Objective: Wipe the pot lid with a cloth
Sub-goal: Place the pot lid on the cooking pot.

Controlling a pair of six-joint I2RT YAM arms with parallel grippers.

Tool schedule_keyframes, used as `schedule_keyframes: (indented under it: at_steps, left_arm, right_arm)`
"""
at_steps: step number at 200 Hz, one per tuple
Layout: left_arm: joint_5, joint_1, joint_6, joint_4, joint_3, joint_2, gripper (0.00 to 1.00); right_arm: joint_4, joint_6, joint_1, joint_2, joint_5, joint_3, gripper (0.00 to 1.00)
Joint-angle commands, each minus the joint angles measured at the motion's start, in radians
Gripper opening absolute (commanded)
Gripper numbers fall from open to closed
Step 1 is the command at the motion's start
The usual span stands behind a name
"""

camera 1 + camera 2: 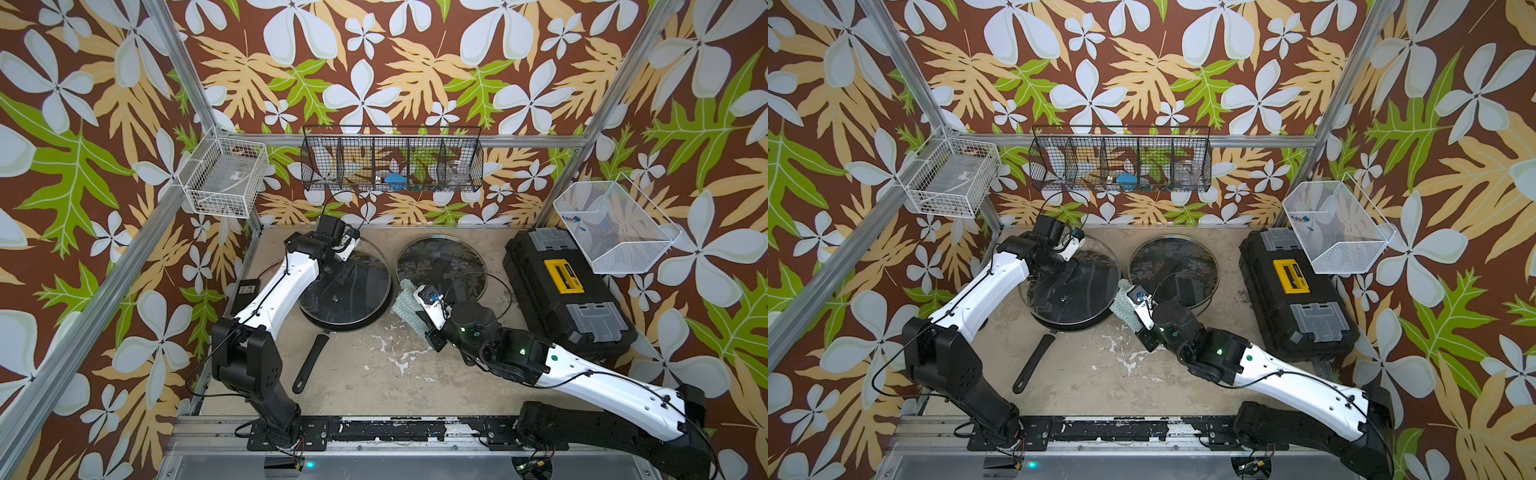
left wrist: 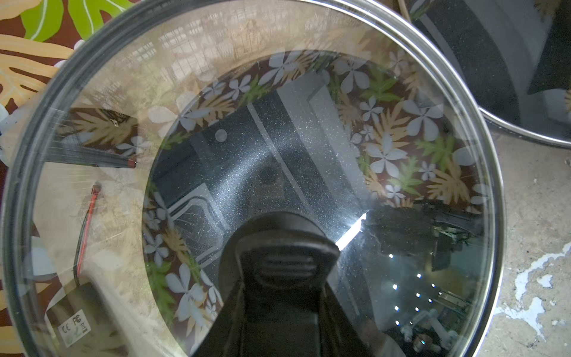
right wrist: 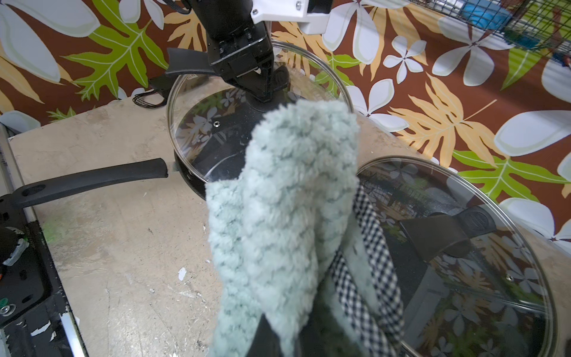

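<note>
A glass pot lid [image 1: 365, 291] with a steel rim stands tilted over a black frying pan [image 1: 311, 360], its low edge at the pan's rim. My left gripper [image 1: 340, 270] is shut on the lid's black handle [image 2: 279, 247]; the right wrist view shows that grip [image 3: 261, 85]. The pale teal cloth [image 3: 287, 197], with a black-and-white checked edge, hangs bunched from my right gripper [image 3: 279, 343], which is shut on it. In both top views the cloth [image 1: 1124, 309] sits just right of the held lid, between it and a second lid, not touching the glass.
A second glass lid [image 1: 440, 266] lies flat on a second dark pan to the right. A black toolbox [image 1: 565, 291] with a yellow latch fills the right side. A black power adapter [image 1: 245, 291] lies at the left edge. Wire baskets [image 1: 390, 164] hang on the walls.
</note>
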State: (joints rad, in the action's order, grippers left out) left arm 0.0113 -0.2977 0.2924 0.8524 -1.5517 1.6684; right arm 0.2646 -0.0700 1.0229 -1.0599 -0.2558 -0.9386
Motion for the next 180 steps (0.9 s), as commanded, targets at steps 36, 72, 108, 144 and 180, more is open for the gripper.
schedule_keyframes:
  at_steps: [36,72,108,144,180]
  left_arm:
    - [-0.134,0.02,-0.06,-0.048,-0.025,0.037,0.0]
    - [-0.163,0.03,-0.074,-0.059,0.008,0.04,0.0]
    - [-0.149,0.03,-0.059,-0.039,0.011,0.048,0.0]
    - [-0.137,0.031,-0.064,-0.047,0.022,0.067,0.0]
    - [-0.116,0.031,-0.071,-0.053,0.03,0.076,0.0]
  right_arm:
    - [0.005,-0.002,-0.005,0.017,-0.026,0.004,0.0]
    - [0.004,-0.005,-0.006,0.019,-0.03,0.005,0.0]
    - [0.001,-0.008,-0.006,0.018,-0.03,0.01,0.0]
    - [0.004,-0.011,-0.007,0.021,-0.031,0.009,0.0]
    - [0.006,-0.014,-0.008,0.024,-0.039,0.01,0.0]
